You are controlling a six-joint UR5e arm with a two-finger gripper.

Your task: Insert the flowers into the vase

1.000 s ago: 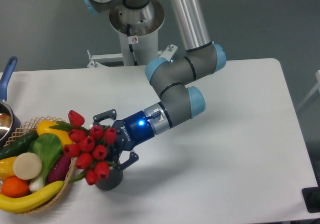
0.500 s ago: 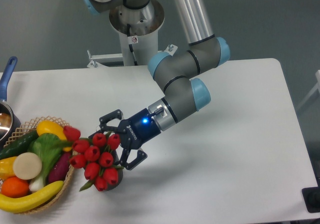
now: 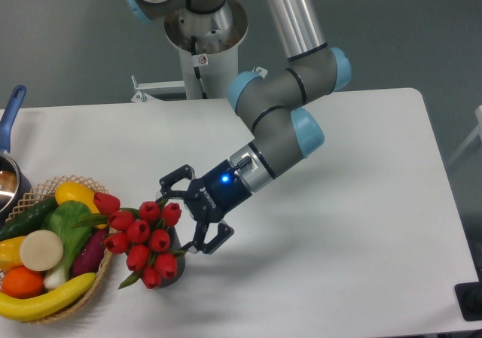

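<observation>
The flowers (image 3: 143, 240) are seen standing in the vase (image 3: 172, 272), near the front edge of the worktop toward its left corner, beside the woven basket (image 3: 90, 281) of vegetables. The gripper (image 3: 183, 219) is held just right of the bunch with its fingers spread apart, and nothing is clasped between them

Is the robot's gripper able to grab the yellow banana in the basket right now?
Probably not straight away: the flowers in the vase stand between the open gripper and the banana.
</observation>
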